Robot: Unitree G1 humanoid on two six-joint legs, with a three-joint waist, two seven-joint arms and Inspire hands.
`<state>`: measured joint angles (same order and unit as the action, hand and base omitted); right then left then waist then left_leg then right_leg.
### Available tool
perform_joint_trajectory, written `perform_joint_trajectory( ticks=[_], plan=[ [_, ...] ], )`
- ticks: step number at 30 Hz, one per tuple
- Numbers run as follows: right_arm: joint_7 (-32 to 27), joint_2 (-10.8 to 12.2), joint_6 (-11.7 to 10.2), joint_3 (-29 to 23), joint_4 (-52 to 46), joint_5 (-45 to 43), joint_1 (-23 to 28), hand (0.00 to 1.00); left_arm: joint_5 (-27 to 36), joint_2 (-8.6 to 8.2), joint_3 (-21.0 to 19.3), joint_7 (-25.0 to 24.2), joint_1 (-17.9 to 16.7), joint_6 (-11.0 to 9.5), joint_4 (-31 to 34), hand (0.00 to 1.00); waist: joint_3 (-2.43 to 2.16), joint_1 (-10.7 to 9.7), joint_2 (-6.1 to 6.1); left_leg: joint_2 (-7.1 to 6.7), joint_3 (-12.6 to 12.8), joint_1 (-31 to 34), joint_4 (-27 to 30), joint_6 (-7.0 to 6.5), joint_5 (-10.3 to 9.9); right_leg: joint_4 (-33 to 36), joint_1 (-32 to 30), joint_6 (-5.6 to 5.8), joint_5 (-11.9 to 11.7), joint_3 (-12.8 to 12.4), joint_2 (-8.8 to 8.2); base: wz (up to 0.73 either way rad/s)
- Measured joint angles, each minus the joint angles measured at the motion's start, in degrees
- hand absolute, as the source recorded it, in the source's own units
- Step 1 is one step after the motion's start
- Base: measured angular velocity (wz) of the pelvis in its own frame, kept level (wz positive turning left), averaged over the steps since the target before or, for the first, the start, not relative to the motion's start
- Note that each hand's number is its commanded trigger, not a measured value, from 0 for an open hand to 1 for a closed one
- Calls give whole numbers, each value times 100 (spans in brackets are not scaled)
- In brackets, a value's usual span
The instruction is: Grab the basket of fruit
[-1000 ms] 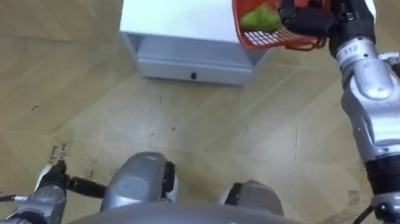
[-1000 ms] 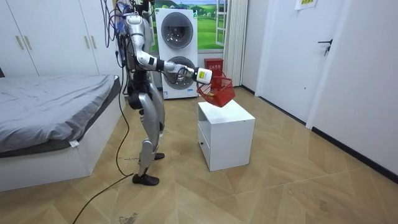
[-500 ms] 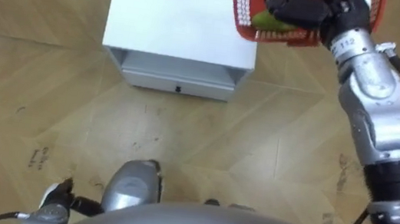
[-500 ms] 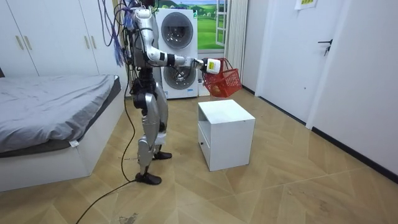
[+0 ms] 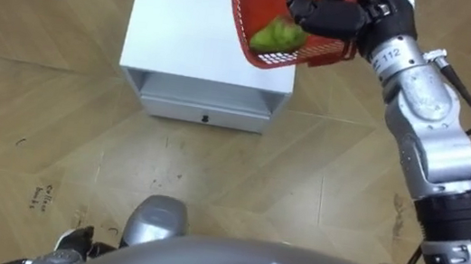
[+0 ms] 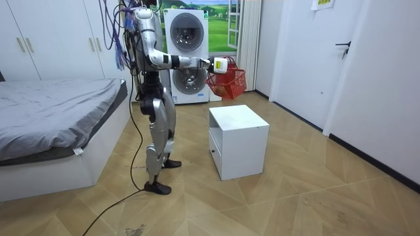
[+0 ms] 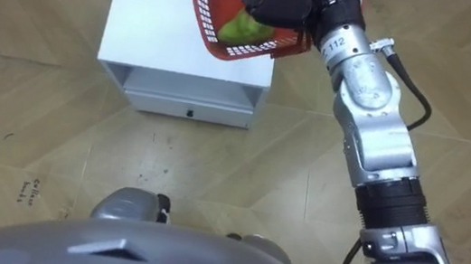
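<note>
The red plastic fruit basket [image 5: 262, 35] hangs in the air above the far right part of the white cabinet [image 5: 186, 25], tilted, with a green fruit [image 5: 275, 35] inside. My right hand [image 5: 324, 11] is shut on the basket's rim or handle, with the arm stretched forward. The room view shows the basket [image 6: 228, 82] held out at chest height, well above the cabinet [image 6: 239, 141]. The right eye view has the same basket [image 7: 218, 25] and hand [image 7: 275, 1]. My left hand [image 5: 75, 246] sits low at the lower left edge.
The cabinet has a drawer [image 5: 206, 114] in its front, facing me. I stand on wooden floor between a bed [image 6: 59, 118] and the cabinet. A washing machine [image 6: 187, 56] is behind me, and a door [image 6: 344, 65] is at the room view's right.
The right hand has raised the basket higher above the cabinet, and I have straightened up. The eye view has shifted, and the basket now shows further left in it.
</note>
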<state>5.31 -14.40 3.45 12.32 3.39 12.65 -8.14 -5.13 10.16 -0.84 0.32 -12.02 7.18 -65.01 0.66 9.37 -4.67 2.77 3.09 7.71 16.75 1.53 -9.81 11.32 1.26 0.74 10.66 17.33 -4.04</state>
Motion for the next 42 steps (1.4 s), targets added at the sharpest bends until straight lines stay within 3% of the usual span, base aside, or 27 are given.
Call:
perform_joint_trajectory(
  ticks=[4,6,7,9,11,14,16,18,21,22,23,25,32,36,38,42],
  plan=[
    [51,34,2,-1,1,-21,127,100,-207,-2,-4,-101,-2,-3,41,0,-11,14,5,-156,-6,-9,143,-143,-90,279,-2,143,136,6,-185,8],
    [54,77,2,-1,13,-75,163,100,-189,-15,-2,-102,8,-12,96,0,5,26,59,-223,13,10,303,-226,-204,506,-47,224,206,-11,-289,1],
    [59,103,2,0,72,-130,175,100,-192,-28,-5,-103,43,-10,70,0,-21,32,112,-275,50,15,340,-299,-266,780,-156,286,245,-10,-393,-3],
    [55,106,2,0,215,-122,183,100,-179,-13,-3,-97,124,-12,63,0,-35,14,183,-352,67,-30,356,-399,-313,1400,-391,291,247,-24,-581,6],
    [57,138,15,28,449,-131,193,100,-169,56,7,-77,150,-27,63,0,-25,20,186,-484,66,-141,381,-560,-342,2392,-769,317,194,-222,-873,12],
    [93,246,29,48,552,-135,200,100,-178,133,18,-73,172,-100,83,0,-7,9,218,-561,5,-137,497,-694,-456,2890,-1021,296,-65,-336,-992,2],
    [94,292,26,42,722,-136,192,100,-180,185,39,-76,255,-111,86,0,17,22,258,-561,-72,-178,501,-757,-475,2938,-1193,337,-100,-505,-918,6],
    [86,296,41,51,856,-101,193,100,-166,263,111,-29,298,-138,81,0,22,55,256,-529,-187,-150,476,-770,-478,2552,-1314,361,122,-659,-680,23],
    [27,299,41,59,964,53,193,100,-167,277,337,121,371,-158,101,0,22,37,253,-580,-343,-150,448,-798,-468,1368,-1431,274,45,-616,-367,41],
    [26,301,41,61,977,58,193,100,-184,250,331,159,359,-192,104,0,19,52,234,-613,-384,-187,391,-797,-470,970,-1436,199,-211,-615,-255,37],
    [41,294,39,57,979,58,193,100,-220,227,326,160,329,-221,88,0,23,45,184,-683,-491,-214,328,-787,-479,750,-1394,43,-657,-619,-167,40],
    [74,270,-4,45,1192,59,123,100,-284,167,334,119,253,-246,80,0,42,52,295,-633,-596,-339,170,-760,-494,598,-1209,82,-685,-576,-112,30],
    [71,276,23,53,1920,85,-76,100,-325,149,333,-61,6,-179,52,0,63,207,235,-535,-714,-315,-117,-694,-460,329,-1174,47,-645,-445,14,11],
    [-38,286,22,55,1969,92,-160,100,-326,138,358,-108,-44,-101,24,0,61,204,205,-542,-790,-291,-103,-697,-459,320,-1172,63,-632,-411,5,14],
    [-118,297,21,50,2265,106,-374,100,-325,140,364,-110,-50,-96,28,0,57,206,184,-543,-799,-270,-100,-699,-458,310,-1153,64,-632,-210,-33,17],
    [-274,298,7,12,2762,291,-723,100,-334,151,366,-106,-134,-77,26,0,60,209,194,-559,-833,-235,-89,-701,-456,244,-1116,67,-630,-131,-69,15]
  ],
)
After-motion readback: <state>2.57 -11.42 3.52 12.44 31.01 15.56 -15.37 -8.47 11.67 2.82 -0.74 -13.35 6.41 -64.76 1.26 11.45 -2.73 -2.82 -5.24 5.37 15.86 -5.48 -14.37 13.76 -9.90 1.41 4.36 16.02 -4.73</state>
